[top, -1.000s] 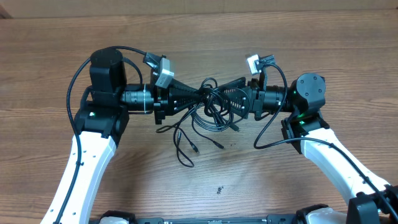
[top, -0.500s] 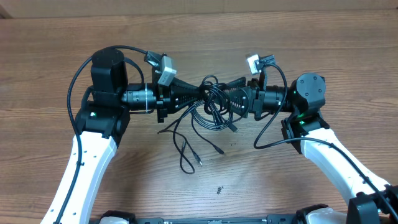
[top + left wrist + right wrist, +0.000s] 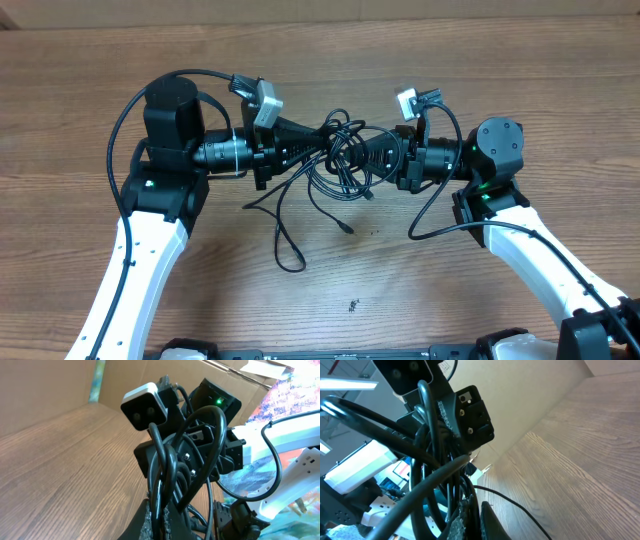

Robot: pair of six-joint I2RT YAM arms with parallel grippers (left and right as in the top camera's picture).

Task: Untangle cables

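Note:
A knot of thin black cables [image 3: 335, 185] hangs between my two grippers above the middle of the table. From the left, my left gripper [image 3: 318, 143] is shut on a strand of the bundle. My right gripper [image 3: 362, 160] faces it from the right, shut on another part of the same knot. The left wrist view shows a cable [image 3: 159, 460] pinched between the pads of the left gripper [image 3: 161, 522]. In the right wrist view, looped cables [image 3: 427, 435] run down into the shut right gripper [image 3: 474, 517]. A long loose loop [image 3: 288, 262] and a plug end [image 3: 345, 228] hang in the air below.
The wooden table [image 3: 320, 60] carries both arms. The thick black arm cables [image 3: 425, 210] curve beside the left arm [image 3: 118, 140] and the right arm. A small dark speck [image 3: 352, 305] lies near the front.
My right gripper has closed on the cable knot. The left gripper has shifted slightly up with its strand, and the hanging loop and plug end have moved left and upward.

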